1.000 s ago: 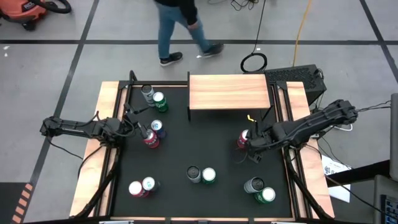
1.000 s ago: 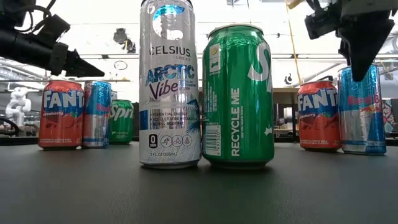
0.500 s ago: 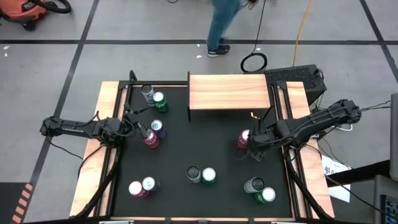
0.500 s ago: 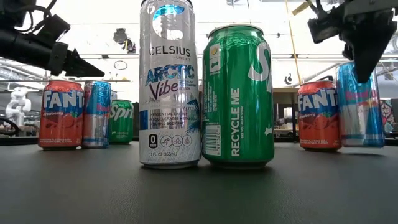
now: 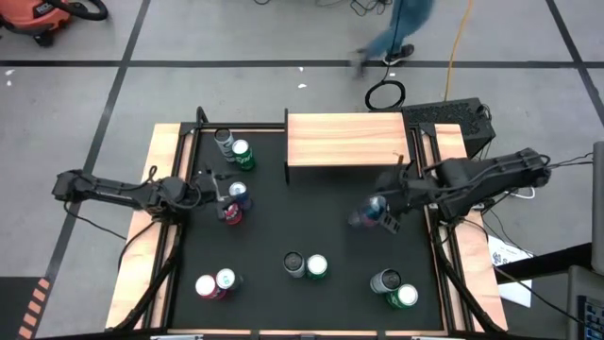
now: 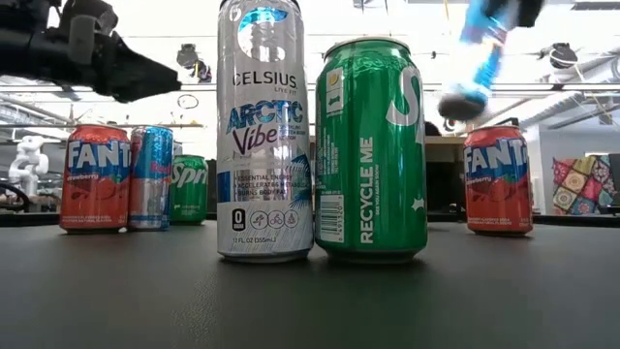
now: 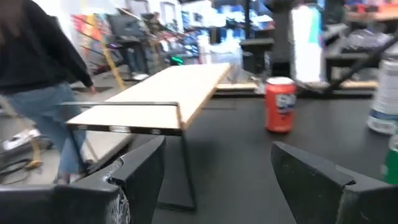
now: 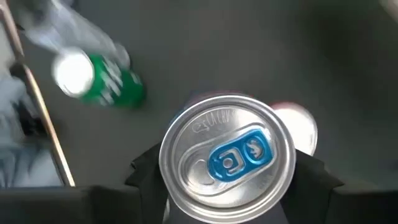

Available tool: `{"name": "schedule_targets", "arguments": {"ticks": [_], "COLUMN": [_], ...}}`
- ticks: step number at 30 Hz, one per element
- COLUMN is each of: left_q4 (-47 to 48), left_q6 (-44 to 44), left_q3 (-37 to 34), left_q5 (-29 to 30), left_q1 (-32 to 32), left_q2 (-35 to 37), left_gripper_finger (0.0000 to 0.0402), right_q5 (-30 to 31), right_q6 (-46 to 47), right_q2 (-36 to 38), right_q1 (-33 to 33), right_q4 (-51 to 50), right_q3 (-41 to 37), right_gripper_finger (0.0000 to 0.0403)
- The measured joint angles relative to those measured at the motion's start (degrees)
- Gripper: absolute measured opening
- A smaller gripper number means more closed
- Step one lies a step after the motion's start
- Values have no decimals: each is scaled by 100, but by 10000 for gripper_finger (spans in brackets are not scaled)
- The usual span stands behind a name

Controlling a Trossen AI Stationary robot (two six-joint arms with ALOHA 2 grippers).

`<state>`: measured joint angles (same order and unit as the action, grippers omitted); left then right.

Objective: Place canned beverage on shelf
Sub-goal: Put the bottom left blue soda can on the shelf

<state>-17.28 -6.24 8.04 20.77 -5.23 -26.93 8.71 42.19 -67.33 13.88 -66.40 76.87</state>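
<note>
the right gripper (image 5: 385,213) is clamped on a blue can (image 6: 475,60), lifted clear of the counter (image 5: 311,227) near the empty shelf (image 5: 347,138). the left gripper (image 5: 209,185), jaws apart, hovers beside a red can (image 5: 230,213).

Bright overhead light, motion blur

Light-wood shelf (image 5: 347,138), blue can (image 6: 477,60)

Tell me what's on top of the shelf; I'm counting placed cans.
Nothing: the shelf board is bare wood in the high view. The right gripper holds the blue can above the table. Under the board is hidden.
</note>
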Motion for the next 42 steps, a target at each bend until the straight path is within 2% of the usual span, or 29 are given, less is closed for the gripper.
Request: {"name": "schedule_targets", "arguments": {"ticks": [7,12,17,20,23,25,29,34,39,42], "left_q4": [57,688,1000,815,162,-291,-276,-278,-270,-335], "left_q6": [2,445,356,13,-180,-85,175,140,83,-35], "left_q3": [843,1590,1960,1960,1960,1997,2387,2770,3048,3170], "left_q5": [-662,-1498,-2229,-2416,-2450,-2719,-3386,-3427,-3188,-2977], "left_q1": [90,502,894,1017,1130,1254,1436,1432,1432,1414], "left_q2": [-846,-1424,-1950,-2270,-2703,-3042,-3656,-4162,-4585,-4782], "left_gripper_finger": [290,290,290,290,290,290,295,332,384,397], "right_q5": [313,143,14,48,14,-23,-416,-462,-540,-619], "right_q6": [-1064,-1945,-2787,-3419,-3944,-4158,-4332,-4429,-4344,-4260], "right_q2": [-566,-1071,-1538,-1831,-2028,-2072,-2005,-1986,-1991,-1995], "right_q1": [-630,-1080,-1391,-1481,-1573,-1650,-1814,-1854,-1841,-1822], "right_q4": [552,1502,1893,2060,2342,2595,3023,3136,3365,3404], "right_q3": [582,713,876,878,878,878,878,882,876,876], "right_gripper_finger": [225,226,227,227,227,228,230,230,230,230]}}
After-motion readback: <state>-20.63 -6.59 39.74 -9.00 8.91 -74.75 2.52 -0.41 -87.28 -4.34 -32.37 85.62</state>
